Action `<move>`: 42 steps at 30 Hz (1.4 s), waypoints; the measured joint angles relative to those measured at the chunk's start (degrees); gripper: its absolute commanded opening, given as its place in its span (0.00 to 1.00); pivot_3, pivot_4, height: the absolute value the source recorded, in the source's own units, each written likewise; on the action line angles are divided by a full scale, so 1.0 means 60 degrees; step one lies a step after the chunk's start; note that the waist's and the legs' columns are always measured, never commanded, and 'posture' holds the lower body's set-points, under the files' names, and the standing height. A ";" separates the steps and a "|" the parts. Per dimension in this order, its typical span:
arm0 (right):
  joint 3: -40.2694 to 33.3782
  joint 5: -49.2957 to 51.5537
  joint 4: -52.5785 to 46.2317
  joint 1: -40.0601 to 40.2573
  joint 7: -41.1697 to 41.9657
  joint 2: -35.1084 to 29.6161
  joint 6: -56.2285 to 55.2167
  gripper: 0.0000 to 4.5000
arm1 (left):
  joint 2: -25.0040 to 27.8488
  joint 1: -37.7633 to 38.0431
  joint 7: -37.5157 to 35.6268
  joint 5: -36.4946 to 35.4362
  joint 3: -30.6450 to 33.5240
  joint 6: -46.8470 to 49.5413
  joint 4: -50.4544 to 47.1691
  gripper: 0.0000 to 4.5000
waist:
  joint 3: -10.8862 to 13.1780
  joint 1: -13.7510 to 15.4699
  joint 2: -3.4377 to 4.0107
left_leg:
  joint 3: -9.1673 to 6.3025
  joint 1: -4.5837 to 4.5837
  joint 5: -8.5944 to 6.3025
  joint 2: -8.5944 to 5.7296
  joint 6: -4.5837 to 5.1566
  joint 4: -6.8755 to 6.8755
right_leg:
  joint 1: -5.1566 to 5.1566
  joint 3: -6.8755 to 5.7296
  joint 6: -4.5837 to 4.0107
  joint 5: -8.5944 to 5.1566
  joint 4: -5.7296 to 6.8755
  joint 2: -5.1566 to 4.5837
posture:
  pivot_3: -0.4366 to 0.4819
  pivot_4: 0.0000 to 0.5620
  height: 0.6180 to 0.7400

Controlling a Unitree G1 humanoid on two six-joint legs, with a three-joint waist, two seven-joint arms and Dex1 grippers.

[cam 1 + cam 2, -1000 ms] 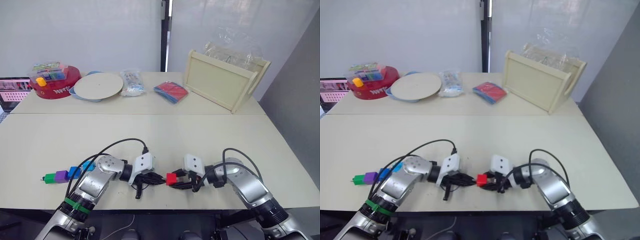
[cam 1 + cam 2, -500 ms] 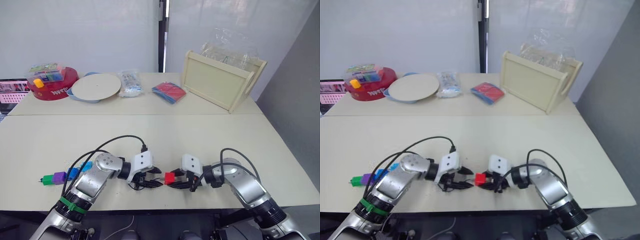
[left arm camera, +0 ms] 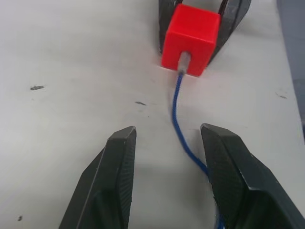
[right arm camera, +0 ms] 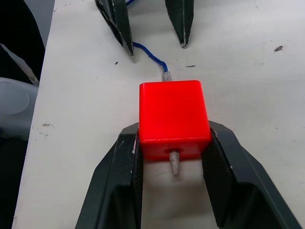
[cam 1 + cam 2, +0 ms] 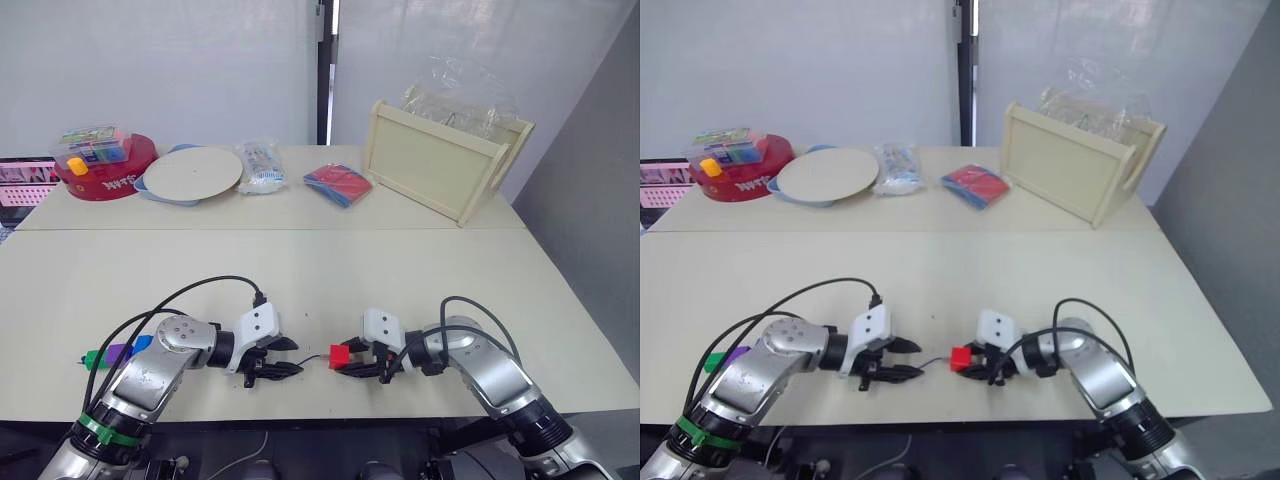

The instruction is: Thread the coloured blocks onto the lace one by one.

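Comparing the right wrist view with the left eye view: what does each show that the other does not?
Right wrist view: the lace's pale tip poking out of the red block's near hole.

Left eye view: the beads already threaded, green, purple and blue, plus the red tub, plate and wooden tray.

Both: the right gripper shut on the red block, the left gripper open, the lace between them.

Your left hand (image 5: 283, 357) lies low over the tabletop (image 5: 330, 275), fingers spread. Your right hand (image 5: 343, 364) faces it, fingers clamped on the red block (image 4: 173, 117).
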 measured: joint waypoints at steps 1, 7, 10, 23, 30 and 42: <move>0.0000 0.0000 -0.0002 0.0000 0.0000 0.0000 0.0000 0.26 | -0.0054 -0.0001 0.0042 0.0000 -0.0041 0.0001 -0.0023 0.51 | 0.0000 -0.0001 0.0000 | 0.0000 0.0000 0.0000 0.0000 0.0000 0.0000 | 0.0000 0.0000 0.0000 0.0000 0.0000 0.0001 | 0.48 0.27 1.00; 0.0000 0.0002 -0.0021 0.0001 -0.0008 -0.0018 0.0024 0.26 | -0.0129 0.0003 0.0340 0.0187 -0.0260 -0.0248 0.0026 0.24 | 0.0000 0.0005 0.0000 | 0.0000 0.0001 0.0000 -0.0001 0.0000 0.0000 | 0.0001 0.0000 0.0000 0.0000 -0.0002 0.0000 | 0.48 0.27 1.00; 0.0000 0.0005 -0.0031 0.0001 -0.0008 -0.0021 0.0047 0.26 | -0.0137 -0.0003 0.0365 0.0300 -0.0300 -0.0439 0.0117 0.03 | 0.0000 0.0005 0.0000 | 0.0000 0.0001 0.0000 -0.0001 0.0000 0.0000 | 0.0001 0.0000 0.0000 0.0000 -0.0002 0.0000 | 0.48 0.27 1.00; -0.0058 0.0015 -0.0197 0.0104 -0.0106 -0.0087 0.0160 0.26 | -0.0709 -0.0480 0.0298 0.0460 -0.0829 -0.0902 0.0589 0.00 | 0.0000 0.0044 0.0000 | 0.0000 -0.0002 0.0000 -0.0004 0.0000 0.0000 | 0.0007 -0.0001 0.0000 0.0000 -0.0009 -0.0003 | 0.48 0.27 1.00; -0.0036 0.0016 -0.0203 0.0106 -0.0164 -0.0045 0.0163 0.26 | -0.0830 -0.0770 0.0198 0.0702 -0.1116 -0.1132 0.0762 0.00 | 0.0000 0.0022 0.0000 | -0.0001 -0.0001 0.0000 -0.0004 0.0000 0.0000 | 0.0007 -0.0002 0.0000 0.0000 -0.0010 -0.0002 | 0.48 0.27 1.00; -0.0023 0.0015 -0.0187 0.0105 -0.0223 0.0007 0.0162 0.26 | -0.0159 -0.0735 0.0167 0.0703 -0.0633 -0.1168 0.0759 0.39 | 0.0000 -0.0004 0.0000 | -0.0001 0.0001 -0.0001 -0.0001 0.0001 -0.0002 | 0.0007 -0.0002 0.0000 0.0000 -0.0010 0.0001 | 0.48 0.27 1.00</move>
